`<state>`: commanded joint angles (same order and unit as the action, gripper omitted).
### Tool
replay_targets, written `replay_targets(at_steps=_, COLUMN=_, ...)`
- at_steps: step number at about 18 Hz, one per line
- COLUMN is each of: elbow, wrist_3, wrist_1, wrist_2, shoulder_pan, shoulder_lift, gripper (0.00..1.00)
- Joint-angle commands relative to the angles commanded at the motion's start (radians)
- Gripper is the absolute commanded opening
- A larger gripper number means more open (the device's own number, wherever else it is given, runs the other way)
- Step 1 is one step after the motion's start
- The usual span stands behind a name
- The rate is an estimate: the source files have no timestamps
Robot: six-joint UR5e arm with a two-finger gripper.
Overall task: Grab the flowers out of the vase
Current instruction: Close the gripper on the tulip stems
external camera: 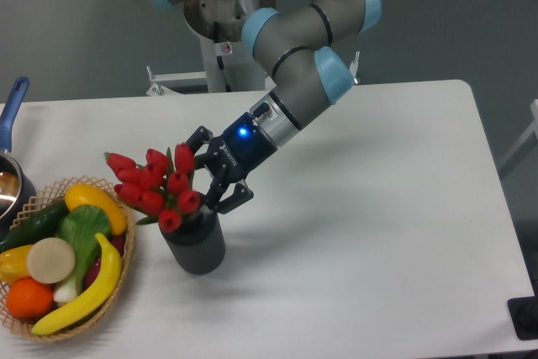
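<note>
1. Flowers (pixel 158 185) seen standing in vase (pixel 196 244), near-left of table (pixel 378 208), just right of wicker basket (pixel 59 258).
2. Gripper (pixel 208 172) brought in from the right at bud level; fingers spread either side of the bunch, not yet pinched.
3. Low, angled approach judged chosen so stems can be clamped above vase mouth.

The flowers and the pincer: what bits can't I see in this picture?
- Stems of the flowers: hidden inside the vase and behind the buds.
- Pincer: its fingertips sit among the buds, so whether it grips them is unclear.
- Blue-handled pot: cut off by the left edge.
- Wicker basket: its bottom is hidden under the fruit.
- Black object: cut off at the right edge.
</note>
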<state>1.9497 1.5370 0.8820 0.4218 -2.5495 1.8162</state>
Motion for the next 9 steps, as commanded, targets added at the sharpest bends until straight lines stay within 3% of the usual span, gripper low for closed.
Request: replay_targets(at_steps=9, elbow=-0.023, wrist_3=-0.031, wrist_1=0.0, wrist_2=-0.003, shoulder_pan=-0.002, shoulder_lift=-0.003, gripper=0.39)
